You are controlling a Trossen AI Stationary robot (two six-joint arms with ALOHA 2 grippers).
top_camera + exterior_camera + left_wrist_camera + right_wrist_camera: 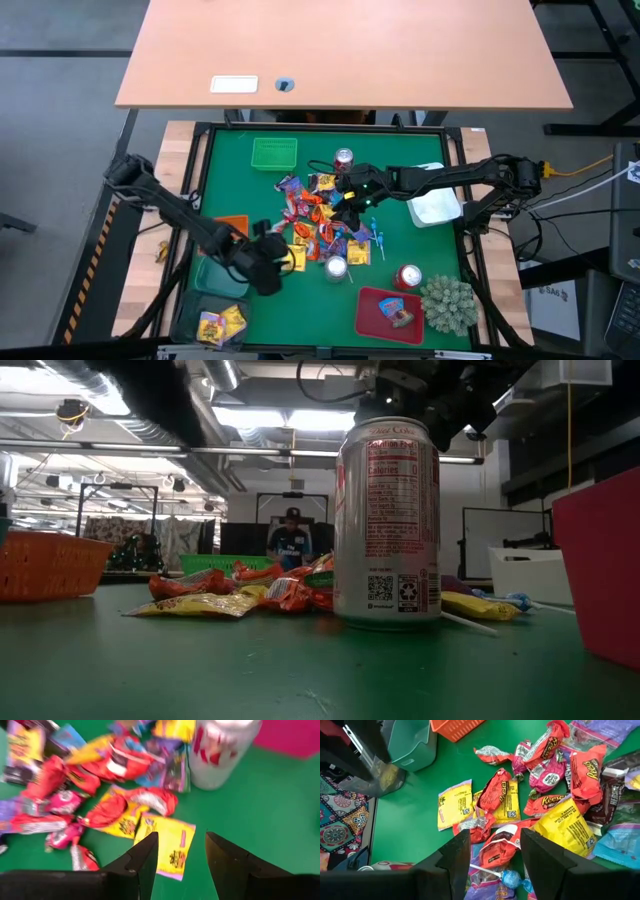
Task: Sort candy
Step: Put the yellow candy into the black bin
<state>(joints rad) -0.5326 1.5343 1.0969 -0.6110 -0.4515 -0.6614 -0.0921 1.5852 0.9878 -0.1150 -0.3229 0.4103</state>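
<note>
- Mostly, the job looked only begun: at the near edge of the table (215, 170), a dark grey bin (215, 325) held a few yellow packets (222, 322), and a red tray (385, 312) held two sweets.
- Just past the dark grey bin, the left tool (268, 268) hung low over the table with its fingers apart and nothing between them. A yellow packet (167, 842) lay right ahead of it at the pile's edge.
- Farther in, most of the candy (320, 220) lay in one mixed heap in the middle, with drink cans (336, 267) around it. That heap was what was left to sort.
- Over the far side of the heap, the right tool (350, 197) reached in from its side, pointing down. Its fingers were apart and empty, over an orange-red sweet (500, 845).
- At the back, a green basket (273, 153) looked empty.
</note>
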